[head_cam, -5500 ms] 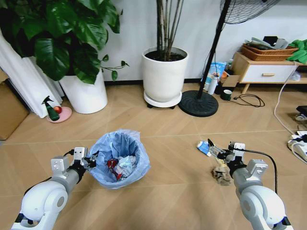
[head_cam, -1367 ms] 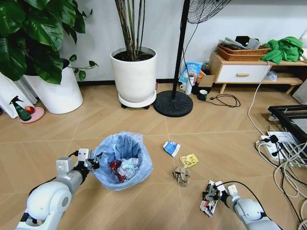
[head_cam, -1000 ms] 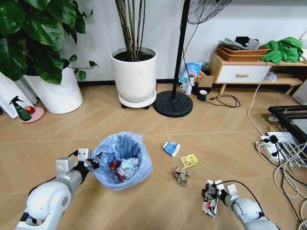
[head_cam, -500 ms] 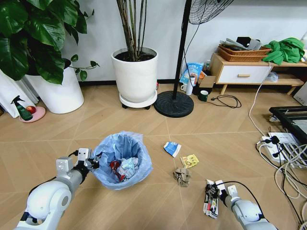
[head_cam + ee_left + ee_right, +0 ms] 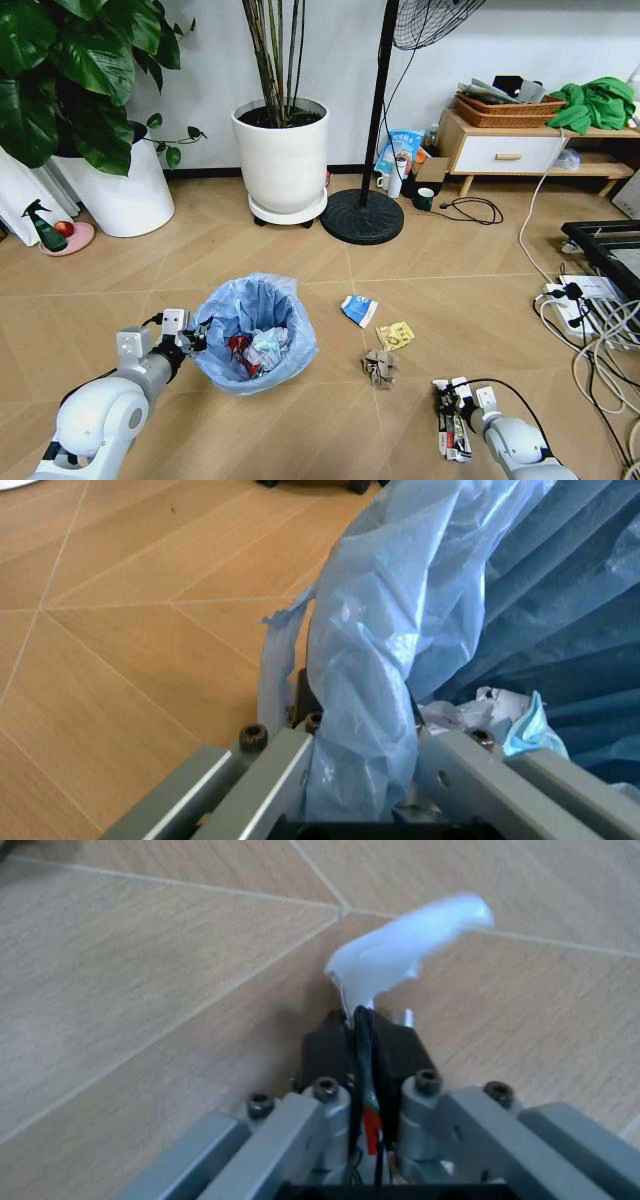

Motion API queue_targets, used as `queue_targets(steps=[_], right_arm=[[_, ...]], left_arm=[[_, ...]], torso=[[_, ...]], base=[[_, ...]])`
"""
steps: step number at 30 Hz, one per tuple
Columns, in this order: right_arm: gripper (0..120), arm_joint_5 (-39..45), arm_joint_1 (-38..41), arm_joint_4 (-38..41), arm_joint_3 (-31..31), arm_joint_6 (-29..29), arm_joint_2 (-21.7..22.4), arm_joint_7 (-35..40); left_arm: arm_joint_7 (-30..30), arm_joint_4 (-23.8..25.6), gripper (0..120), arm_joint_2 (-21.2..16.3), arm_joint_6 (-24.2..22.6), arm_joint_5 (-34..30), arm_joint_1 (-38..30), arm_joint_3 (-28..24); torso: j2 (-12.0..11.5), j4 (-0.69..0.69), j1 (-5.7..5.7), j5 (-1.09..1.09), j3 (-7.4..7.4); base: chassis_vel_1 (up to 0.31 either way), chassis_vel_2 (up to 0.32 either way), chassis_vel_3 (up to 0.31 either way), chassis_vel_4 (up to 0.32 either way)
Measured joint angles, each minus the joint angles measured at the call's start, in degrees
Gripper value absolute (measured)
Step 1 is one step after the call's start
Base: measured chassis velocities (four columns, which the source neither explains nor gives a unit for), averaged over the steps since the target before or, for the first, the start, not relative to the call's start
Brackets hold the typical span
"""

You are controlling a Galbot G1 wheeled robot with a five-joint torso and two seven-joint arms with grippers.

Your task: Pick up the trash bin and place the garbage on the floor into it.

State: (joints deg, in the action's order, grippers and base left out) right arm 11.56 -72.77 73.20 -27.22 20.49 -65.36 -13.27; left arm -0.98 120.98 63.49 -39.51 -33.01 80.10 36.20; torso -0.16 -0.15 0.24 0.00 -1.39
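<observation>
Herringbone wood floor (image 5: 300,260); scattered garbage (image 5: 380,367)

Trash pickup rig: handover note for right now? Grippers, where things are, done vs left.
Left gripper: shut on the rim and blue liner of the trash bin, holding it at the robot's front left.
Right gripper: shut on the black-white carton, low over the floor at front right; the right wrist view shows the flattened piece pinched between its fingers.
Done: a red can and white crumpled pieces are already in the bin.
Left: carton into the bin, then the blue-white packet, yellow wrapper and brown wad, all lying on the floor between bin and right arm.
</observation>
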Motion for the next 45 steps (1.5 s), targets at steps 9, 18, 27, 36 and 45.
queue_targets(steps=[9,18,27,36,45], right_arm=[[0,2.3,-0.64,4.47,-0.43,0.73,0.76,0.85],[0,9.33,1.99,12.93,-1.04,0.56,3.67,3.02],[0,17.97,8.93,22.43,3.11,0.47,8.64,4.92],[0,26.17,17.49,31.11,8.23,0.17,12.81,5.66],[0,36.8,27.56,35.49,16.05,-2.91,13.7,4.33]], left_arm=[[0.08,0.0,0,0.09,0.04,0.08,0.03,-0.19],[0.19,0.01,0,-0.28,0.04,0.07,-0.01,-0.39],[0.21,-0.2,0,-0.38,0.02,0.04,-0.21,-0.52],[0.23,-0.3,0,-0.62,0.02,-0.09,-0.25,-0.34],[0.25,-1.65,0,-1.0,-0.13,-1.01,-2.02,-2.7]], torso=[[0.0,0.02,0.0,-0.04,0.01],[0.0,0.02,0.0,-0.05,0.02],[0.01,0.03,-0.01,-0.06,0.02],[0.01,0.04,-0.01,-0.07,0.02],[0.01,0.02,-0.01,-0.07,0.02]], base=[[0.0,0.0,0.0,0.0],[0.0,0.0,0.0,0.0],[0.0,0.0,0.0,0.0],[0.0,0.0,0.0,0.0],[0.0,0.0,0.0,0.0]])
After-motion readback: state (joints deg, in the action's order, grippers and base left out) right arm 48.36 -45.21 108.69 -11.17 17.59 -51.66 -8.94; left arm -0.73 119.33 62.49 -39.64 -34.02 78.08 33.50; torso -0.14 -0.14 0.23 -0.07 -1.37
